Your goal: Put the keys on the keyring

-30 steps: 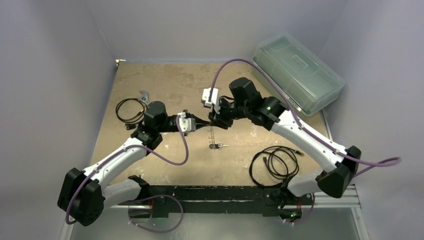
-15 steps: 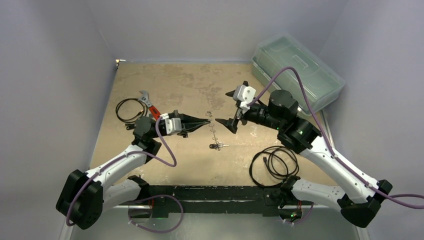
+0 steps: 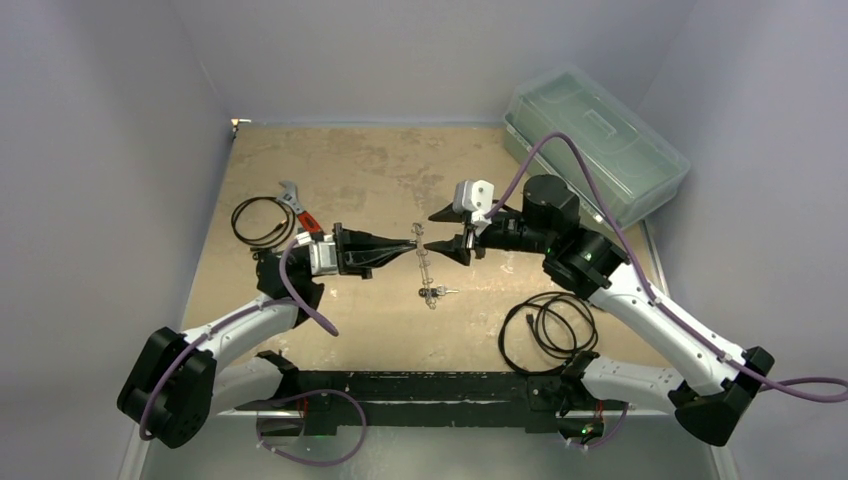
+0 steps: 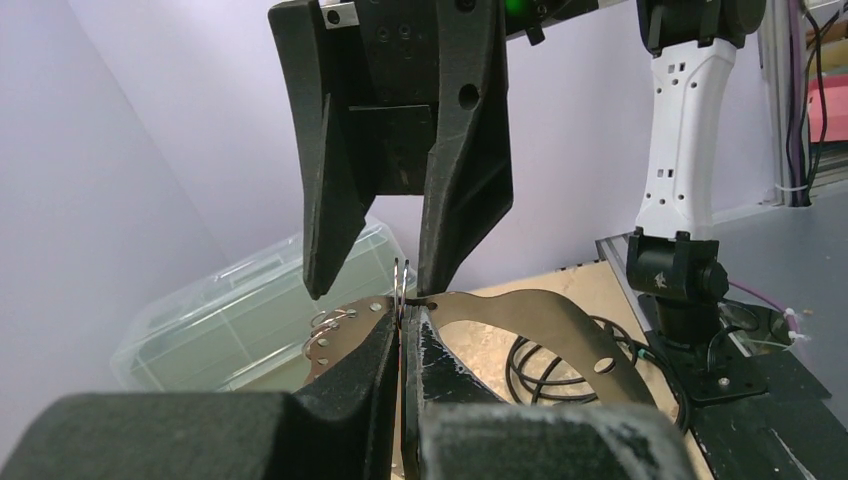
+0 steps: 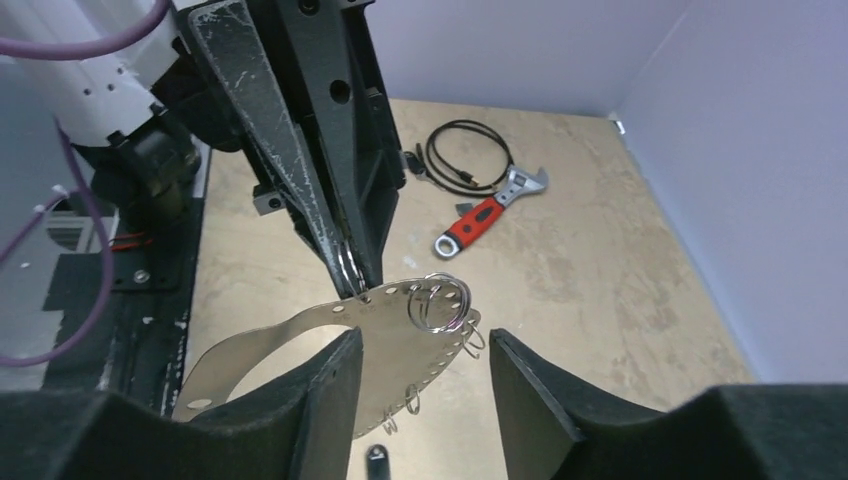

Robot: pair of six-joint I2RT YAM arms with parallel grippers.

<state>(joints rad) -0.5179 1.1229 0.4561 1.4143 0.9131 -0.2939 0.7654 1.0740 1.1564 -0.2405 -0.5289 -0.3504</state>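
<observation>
The keyring (image 5: 400, 345) is a thin silver piece with holes along its rim and several small split rings strung through them. My left gripper (image 4: 403, 318) is shut on one ring at its upper edge and holds it off the table. In the top view the keyring (image 3: 426, 268) hangs edge-on from the left gripper (image 3: 414, 244). My right gripper (image 5: 425, 340) is open just to the right of the keyring, without touching it; in the top view the right gripper (image 3: 436, 232) faces the left fingertips. The key (image 3: 438, 292), black-headed, lies on the table below the raised keyring.
A clear plastic box (image 3: 600, 150) stands at the back right. A black cable coil (image 3: 548, 325) lies front right. Another cable coil (image 3: 258, 220) and a red-handled wrench (image 3: 298, 210) lie at the left. Grey walls close in the table.
My right gripper let go and drew back to the right with its jaws open, then came back towards the left fingertips, still open. My left gripper stays shut on the keyring.
</observation>
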